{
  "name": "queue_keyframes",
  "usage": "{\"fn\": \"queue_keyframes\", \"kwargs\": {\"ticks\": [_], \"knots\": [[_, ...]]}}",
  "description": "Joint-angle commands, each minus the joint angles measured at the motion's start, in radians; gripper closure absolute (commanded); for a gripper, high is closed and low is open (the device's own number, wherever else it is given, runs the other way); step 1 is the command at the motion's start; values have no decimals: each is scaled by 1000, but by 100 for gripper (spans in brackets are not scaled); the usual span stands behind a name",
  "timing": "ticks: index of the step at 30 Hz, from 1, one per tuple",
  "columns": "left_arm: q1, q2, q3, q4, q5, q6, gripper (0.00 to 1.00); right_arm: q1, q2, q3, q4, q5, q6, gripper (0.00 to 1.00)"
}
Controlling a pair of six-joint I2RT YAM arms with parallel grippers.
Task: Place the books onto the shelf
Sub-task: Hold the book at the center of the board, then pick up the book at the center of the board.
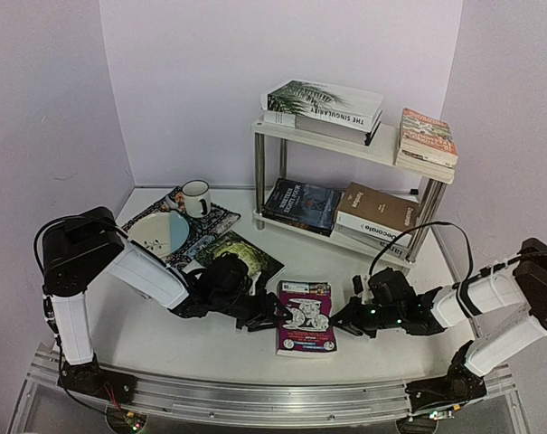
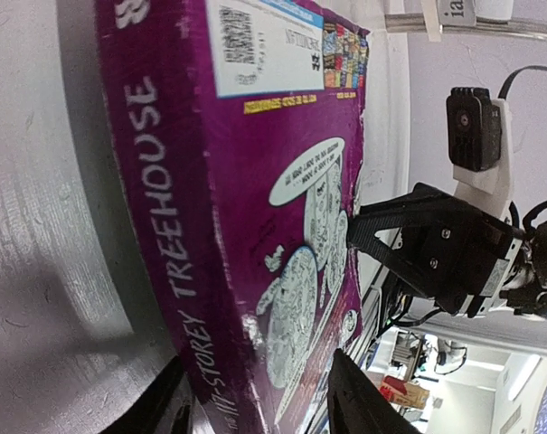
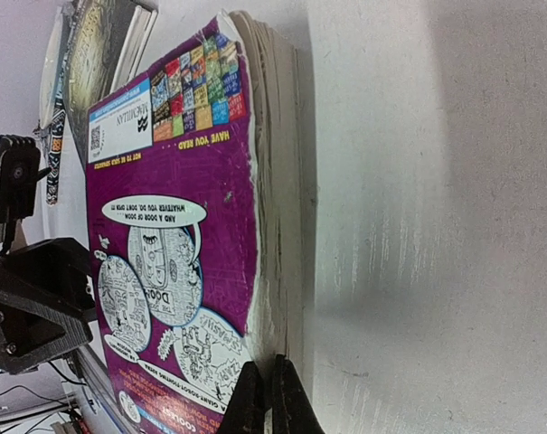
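White two-tier metal-legged shelf (image 1: 388, 146) at upper right holds several books (image 1: 323, 101) – magenta paperback (image 1: 305, 316) and dark green book (image 1: 241, 253) lie off it, left gripper (image 1: 278, 318) astride magenta spine, grip unclear, right gripper (image 1: 337, 319) pinched closed, empty.

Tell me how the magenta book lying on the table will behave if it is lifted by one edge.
The magenta book looks like a softcover with scuffed edges, so it will probably sag or fan open if gripped by the cover alone. Its thick page block suggests some weight for its size. The smooth-looking cover may slip in a narrow pinch.
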Motion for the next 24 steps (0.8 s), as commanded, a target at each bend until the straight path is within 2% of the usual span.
{"fn": "queue_keyframes", "kwargs": {"ticks": [1,5,9,13,17,21,24], "knots": [[-11,-11,16,152,37,-11,60,-6,49,-50,-166,-7,9,100],[-11,-6,29,164,56,-6,87,-6,21,-44,-170,-8,-9,100],[-9,-27,23,164,42,14,100,-5,-62,-14,-262,24,-48,100],[3,-79,5,157,26,34,100,-5,-165,34,-403,79,-110,96],[22,-157,-6,87,8,73,100,-6,-251,79,-505,121,-158,87],[34,-243,13,-58,-23,144,100,-5,-286,128,-559,126,-193,78],[35,-285,71,-260,-73,222,100,-5,-289,164,-571,99,-215,74]]}}
